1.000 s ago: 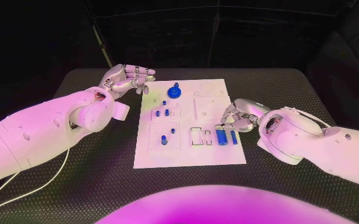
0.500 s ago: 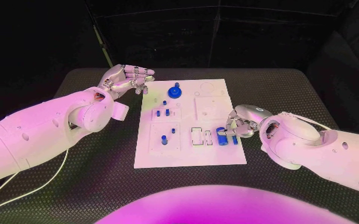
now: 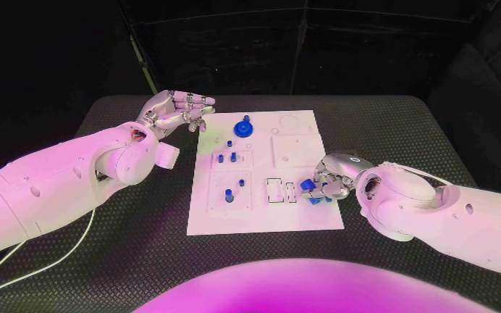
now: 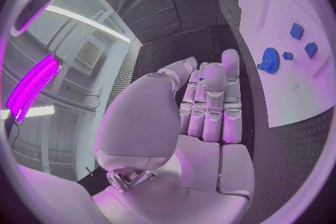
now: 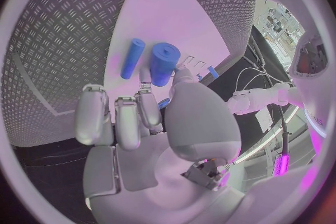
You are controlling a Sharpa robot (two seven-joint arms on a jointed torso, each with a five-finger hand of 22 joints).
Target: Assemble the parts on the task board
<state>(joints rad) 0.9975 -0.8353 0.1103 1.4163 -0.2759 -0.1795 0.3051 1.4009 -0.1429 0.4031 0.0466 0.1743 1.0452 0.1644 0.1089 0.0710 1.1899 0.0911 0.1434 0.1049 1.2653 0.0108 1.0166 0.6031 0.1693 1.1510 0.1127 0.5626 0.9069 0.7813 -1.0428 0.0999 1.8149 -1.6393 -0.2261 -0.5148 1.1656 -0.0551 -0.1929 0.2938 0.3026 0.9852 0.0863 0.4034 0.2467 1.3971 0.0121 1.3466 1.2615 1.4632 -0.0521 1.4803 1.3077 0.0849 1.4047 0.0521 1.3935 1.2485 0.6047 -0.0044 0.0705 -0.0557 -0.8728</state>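
The white task board (image 3: 261,215) lies mid-table. My right hand (image 3: 332,180) rests over its right edge. Its thumb and a finger pinch the end of a thick blue cylinder (image 3: 309,185) (image 5: 165,64), which looks tipped up from the board (image 5: 175,11). A thin blue cylinder (image 5: 132,58) lies beside it. My left hand (image 3: 179,110) (image 4: 206,106) hovers off the board's far left corner, holding nothing, its fingers side by side and lightly bent. A blue gear (image 3: 243,129) (image 4: 270,59) sits at the board's far side.
Small blue pegs (image 3: 226,157) stand in the board's left blocks, with more (image 3: 229,195) nearer me. Two rectangular slots (image 3: 274,190) lie just left of the right hand. Black patterned table (image 3: 397,124) surrounds the board on both sides.
My right hand has slid nearer and a little left, closing over the blue cylinders; the thick one now looks shorter and tipped. The left hand has not moved.
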